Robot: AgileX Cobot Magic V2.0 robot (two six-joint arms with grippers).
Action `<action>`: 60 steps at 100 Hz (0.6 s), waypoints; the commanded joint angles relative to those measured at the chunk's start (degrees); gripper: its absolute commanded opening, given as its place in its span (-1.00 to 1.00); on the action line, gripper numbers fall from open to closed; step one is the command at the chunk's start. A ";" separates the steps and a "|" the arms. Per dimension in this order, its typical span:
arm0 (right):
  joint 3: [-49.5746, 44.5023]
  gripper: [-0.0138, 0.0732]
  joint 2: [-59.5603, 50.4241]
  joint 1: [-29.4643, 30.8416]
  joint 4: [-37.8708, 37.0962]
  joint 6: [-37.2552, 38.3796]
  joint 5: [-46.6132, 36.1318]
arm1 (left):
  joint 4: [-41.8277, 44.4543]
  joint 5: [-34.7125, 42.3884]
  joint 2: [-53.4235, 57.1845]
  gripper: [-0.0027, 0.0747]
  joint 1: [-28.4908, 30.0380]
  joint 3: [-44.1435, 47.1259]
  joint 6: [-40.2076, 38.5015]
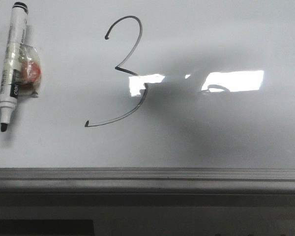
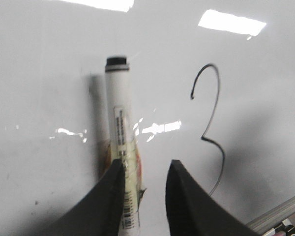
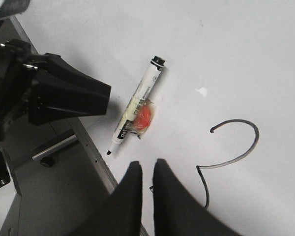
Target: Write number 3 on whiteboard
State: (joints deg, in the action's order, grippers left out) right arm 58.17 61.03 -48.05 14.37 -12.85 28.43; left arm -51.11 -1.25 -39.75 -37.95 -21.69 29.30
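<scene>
In the front view, the grey frame (image 1: 147,179) runs along the near edge of the whiteboard (image 1: 226,128). Beyond it, on the glossy board, stands the 3 (image 1: 123,73), drawn in thin black line left of centre: its lower curve sweeps toward the near left, and its upper loop reaches toward the far edge. A bright reflection (image 1: 236,80) crosses the board at the digit's waist and to the right of it. Only a dark tip of the left gripper shows in this view, at the left edge.

On the left side of the board, well apart from the 3, lies the marker (image 1: 12,64), uncapped, its black tip pointing toward the near edge. A clear wrap with an orange-red patch (image 1: 30,69) is fixed to its barrel.

The left gripper (image 2: 145,169) hangs above the board with its jaws spread and holding nothing; one finger (image 2: 110,194) overlaps the marker (image 2: 119,118) in the wrist view, but whether it touches I cannot tell. The 3 (image 2: 214,132) lies just beside.

The right gripper (image 3: 147,169) has its jaws nearly together, with a thin gap, and holds nothing. It sits over the board's edge, between the marker (image 3: 137,108) and the 3 (image 3: 236,147). The left arm (image 3: 49,93) shows beyond the frame.
</scene>
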 commanded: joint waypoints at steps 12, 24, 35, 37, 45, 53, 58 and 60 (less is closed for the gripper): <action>-1.67 -0.83 -5.07 0.35 -1.20 -0.34 -7.20 | 6.73 2.57 10.00 -0.98 0.03 -1.18 -0.04; -9.05 -0.83 -11.22 0.35 -4.66 -0.34 -14.86 | 12.21 2.57 15.88 -0.98 0.03 -0.07 -0.04; -17.03 -0.83 -18.60 0.35 -7.02 -0.34 -20.90 | 17.63 2.57 20.81 -0.98 0.03 2.34 -0.04; -18.69 -0.83 -20.15 0.35 -7.29 -0.34 -21.54 | 18.34 2.57 21.38 -0.98 0.03 2.85 -0.04; -25.30 -0.83 -26.66 0.35 -7.30 -0.34 -24.04 | 20.66 2.57 24.29 -0.98 0.03 4.63 -0.04; -30.87 -0.83 -32.79 0.35 -7.30 -0.34 -24.69 | 23.80 2.57 26.45 -0.98 0.03 6.24 -0.04; -33.83 -0.83 -36.58 0.35 -7.30 -0.34 -24.81 | 24.27 2.87 27.29 -0.98 0.03 6.63 -0.04; -34.94 -0.83 -38.16 0.35 -7.30 -0.34 -24.81 | 24.27 2.97 27.66 -0.98 0.03 6.76 -0.04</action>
State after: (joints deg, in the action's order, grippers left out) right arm 26.20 28.48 -47.94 7.72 -12.85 9.18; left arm -28.66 -2.13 -12.94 -37.95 -14.13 29.30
